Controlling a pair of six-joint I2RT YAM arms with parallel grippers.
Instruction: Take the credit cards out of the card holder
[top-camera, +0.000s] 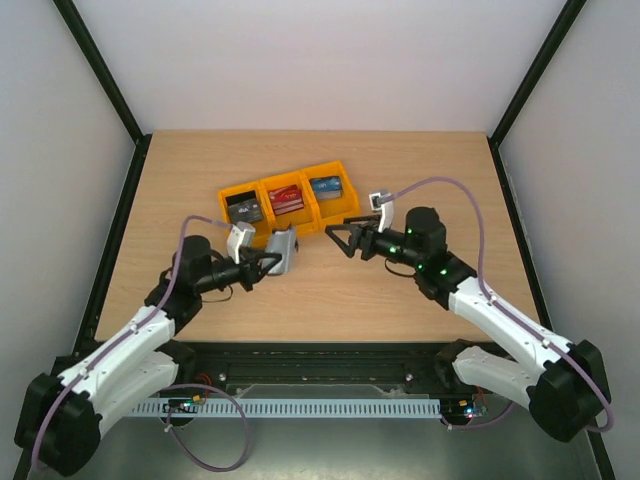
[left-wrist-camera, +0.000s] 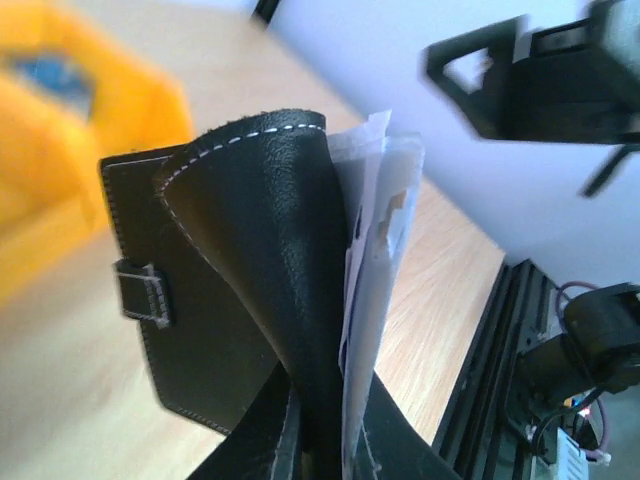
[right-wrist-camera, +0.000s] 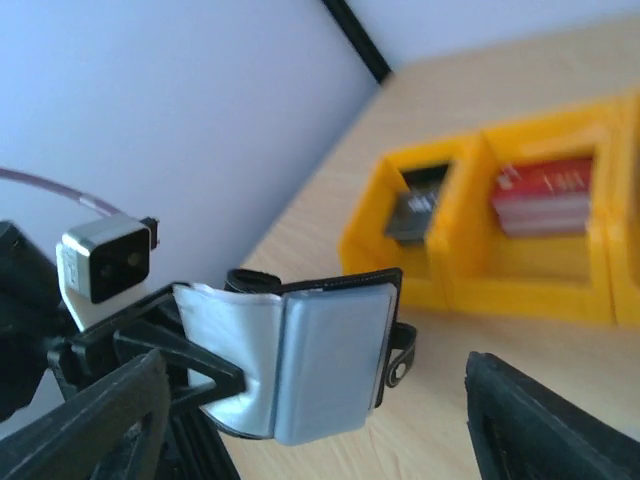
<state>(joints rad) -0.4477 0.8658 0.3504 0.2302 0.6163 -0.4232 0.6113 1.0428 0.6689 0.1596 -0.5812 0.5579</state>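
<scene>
My left gripper is shut on the card holder and holds it above the table. In the left wrist view the black card holder is clamped between my fingers, pale inner pockets on its right side. The right wrist view shows it open, its blue-grey pockets facing me; no card shows in them. My right gripper stands open just right of it, touching nothing. Credit cards lie in the yellow bins: dark grey, red, blue.
Three joined yellow bins stand behind both grippers at mid table; the right wrist view has them at the upper right, yellow wall. Black frame posts edge the table left and right. Bare wood lies in front of the bins.
</scene>
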